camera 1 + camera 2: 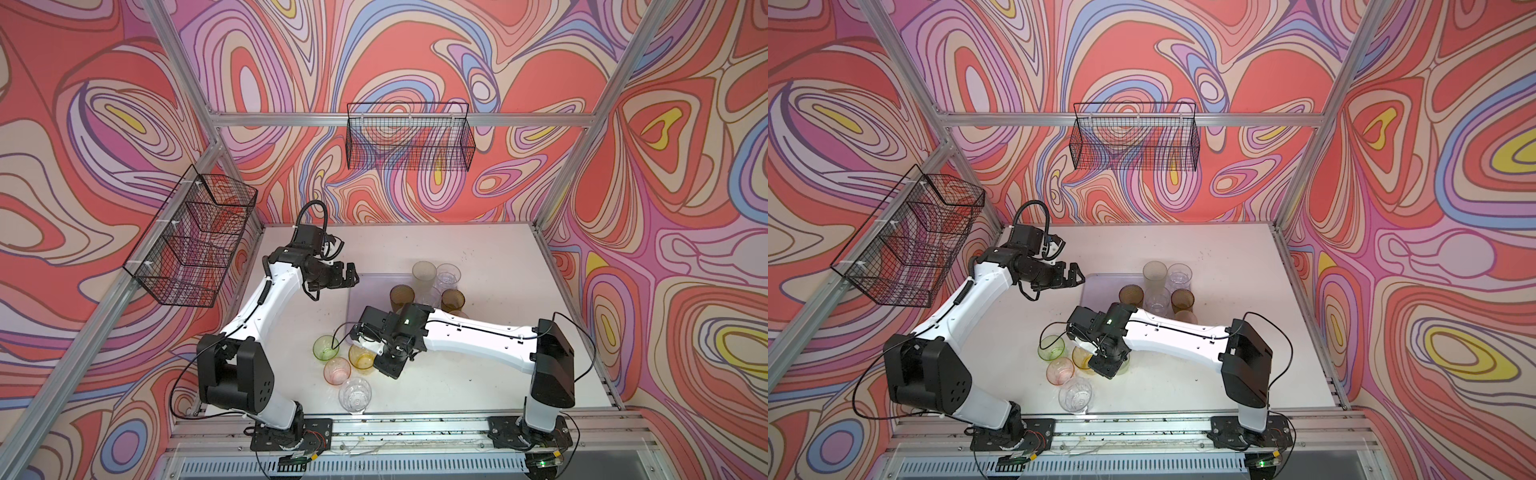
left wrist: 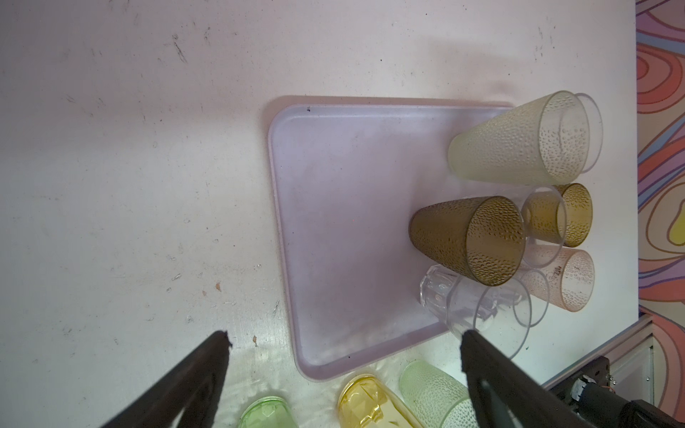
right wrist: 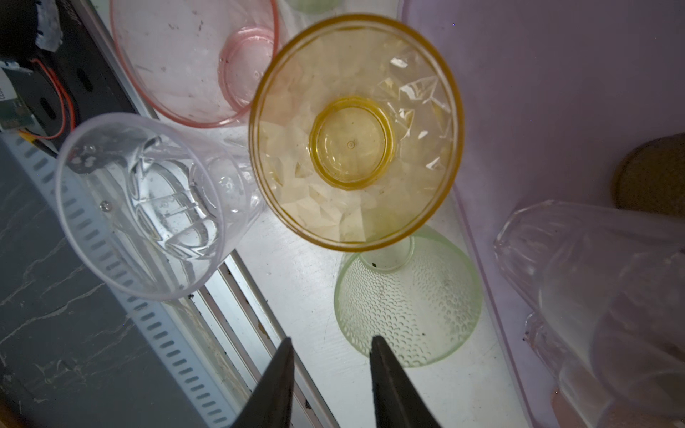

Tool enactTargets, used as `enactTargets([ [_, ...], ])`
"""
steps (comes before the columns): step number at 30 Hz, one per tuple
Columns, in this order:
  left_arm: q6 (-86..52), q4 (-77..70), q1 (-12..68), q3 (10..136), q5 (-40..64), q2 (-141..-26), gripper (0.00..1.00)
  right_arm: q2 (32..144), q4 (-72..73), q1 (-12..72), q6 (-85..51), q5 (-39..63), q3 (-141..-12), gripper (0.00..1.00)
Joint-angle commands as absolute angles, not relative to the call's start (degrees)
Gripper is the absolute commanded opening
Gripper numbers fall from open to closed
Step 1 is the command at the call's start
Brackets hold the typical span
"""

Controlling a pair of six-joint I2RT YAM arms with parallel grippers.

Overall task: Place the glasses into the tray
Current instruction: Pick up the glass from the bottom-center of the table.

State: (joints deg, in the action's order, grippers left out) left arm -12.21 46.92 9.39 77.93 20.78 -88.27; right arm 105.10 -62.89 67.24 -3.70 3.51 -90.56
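– Lavender plastic first: how full is our flat rectangular pale lavender tray?

– We count roughly seven glasses standing upright in it, all crowded into the half farther from the left tool. There is a tall frosted pale green tumbler, a dimpled olive-brown tumbler, a second olive-brown tumbler, a dimpled pink tumbler and a clear faceted tumbler. A few more clear ones overlap too much for us to number them surely. The other half of the tray is bare.

– And outside it?

– Five stand on the white bench, bunched just off the tray's near corner. They are a green faceted tumbler, an amber-yellow faceted tumbler, a smooth pink tumbler, a clear cut-pattern tumbler and a pale green dimpled tumbler. We judge ourselves a little past halfway.

– Our tools?

– Our left tool hangs beside the tray's far corner, jaws spread wide, holding nothing. Our right tool is over the bunch with its jaws narrowly apart and nothing clamped. They seem to straddle the pale green dimpled tumbler's rim, though we cannot tell whether they are down at rim height.

– So that one next, we'd guess, then four more.
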Motion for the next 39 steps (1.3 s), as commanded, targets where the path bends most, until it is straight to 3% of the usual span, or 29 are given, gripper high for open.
enactTargets([
  [1, -11.7, 48.1, 9.2, 78.9, 20.6, -87.0, 1.00, 105.7, -61.0, 67.8, -4.4, 3.9, -89.4, 0.35],
  [39, -11.7, 48.1, 9.2, 78.9, 20.8, -87.2, 1.00, 108.6, -57.3, 67.7, -4.9, 3.0, -84.8, 0.25],
])
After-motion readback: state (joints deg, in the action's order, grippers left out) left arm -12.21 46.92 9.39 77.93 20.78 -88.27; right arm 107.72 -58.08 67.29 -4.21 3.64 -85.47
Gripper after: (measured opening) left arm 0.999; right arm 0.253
